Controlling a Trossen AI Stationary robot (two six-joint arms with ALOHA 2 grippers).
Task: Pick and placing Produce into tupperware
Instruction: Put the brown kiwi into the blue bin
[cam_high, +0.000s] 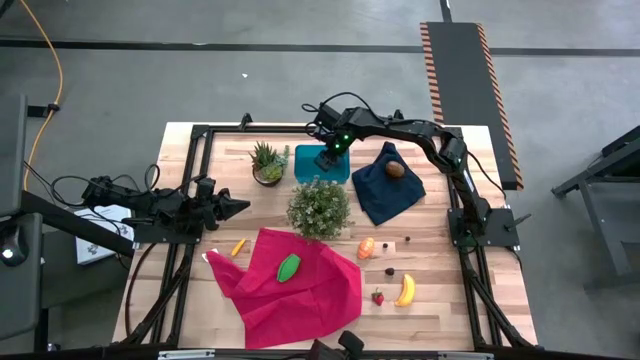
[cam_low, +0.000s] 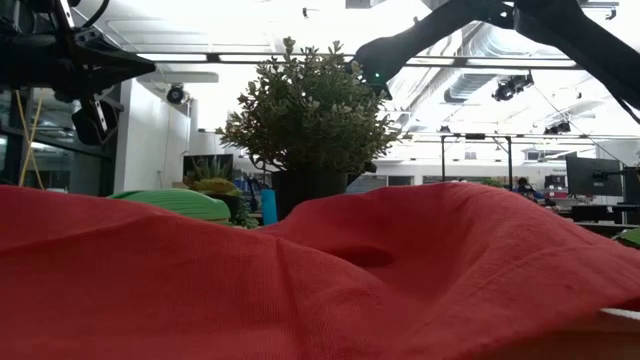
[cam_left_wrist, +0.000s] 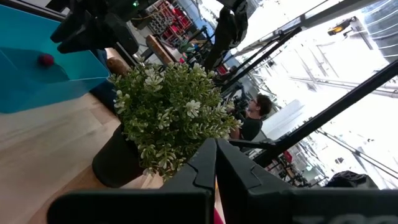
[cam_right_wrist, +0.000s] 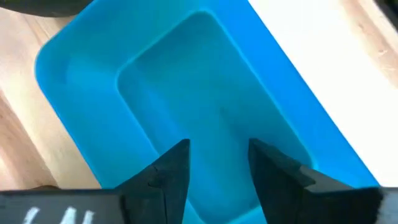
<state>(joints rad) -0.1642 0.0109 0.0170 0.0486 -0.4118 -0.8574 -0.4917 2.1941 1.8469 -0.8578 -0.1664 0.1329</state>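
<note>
Two arms are seen from above: the right gripper (cam_high: 329, 157) is hung right over the teal tupperware (cam_high: 309, 165) at the far middle of the counter (cam_high: 480, 300), while the left gripper (cam_high: 238, 208) is parked at the left side, pointed toward the bushy plant (cam_high: 319, 207). A brown oval (cam_high: 396, 169) is laid on the navy cloth (cam_high: 385, 190), a green piece (cam_high: 289, 267) on the red cloth (cam_high: 300, 290), and a banana (cam_high: 405, 290) and strawberry (cam_high: 378, 297) are left on bare wood near the front right. Orange pieces (cam_high: 367, 247) are spotted just right of the plant.

Low down, most of the view is filled by red cloth (cam_low: 300, 280), with the bushy plant (cam_low: 310, 110) behind it.

From the left wrist, the left gripper's fingers (cam_left_wrist: 214, 171) are shown pressed together with nothing between them, and a small red bit (cam_left_wrist: 45, 60) is seen against the tub's blue wall.

From the right wrist, the right gripper (cam_right_wrist: 217, 165) is spread apart with nothing held, right above the tupperware (cam_right_wrist: 81, 81) hollow.
</note>
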